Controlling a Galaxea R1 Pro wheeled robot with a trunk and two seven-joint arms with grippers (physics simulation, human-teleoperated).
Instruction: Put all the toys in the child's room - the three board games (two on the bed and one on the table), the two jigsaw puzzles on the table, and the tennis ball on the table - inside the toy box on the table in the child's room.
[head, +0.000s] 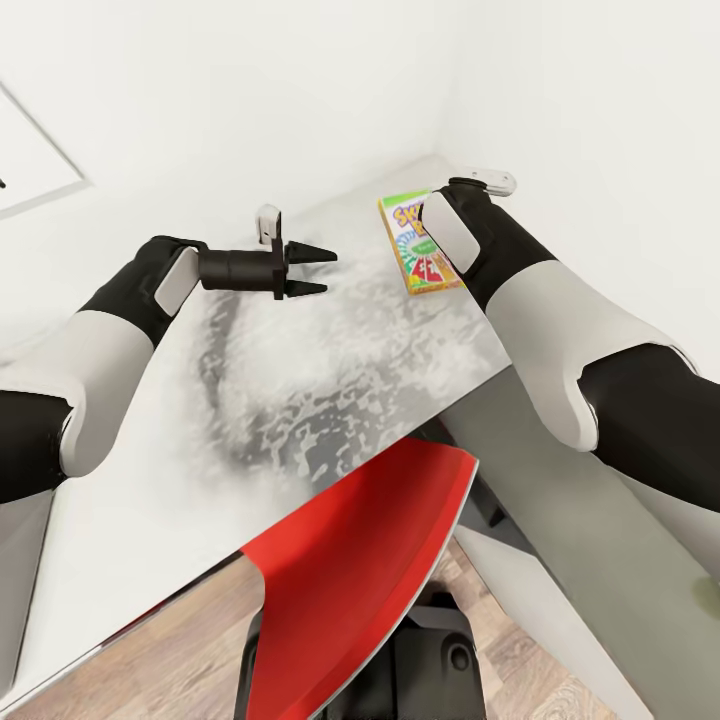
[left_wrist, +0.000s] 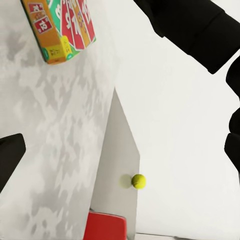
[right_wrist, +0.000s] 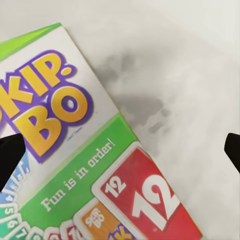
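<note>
Red chair (head: 370, 570) is seen nearest, tucked under the table (head: 300, 400). Flat on its far corner lies the Skip-Bo board game (head: 412, 262), over which the right gripper (right_wrist: 120, 150) is poised, fingers apart, seemingly for grasping. Left gripper (head: 310, 272) is held open nearby.

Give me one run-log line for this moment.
phase: reaching | right gripper: open above Skip-Bo box | left gripper: open, empty | box flat on table

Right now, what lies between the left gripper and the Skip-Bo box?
Only bare table top between left gripper and Skip-Bo box, seen in the head view.
</note>
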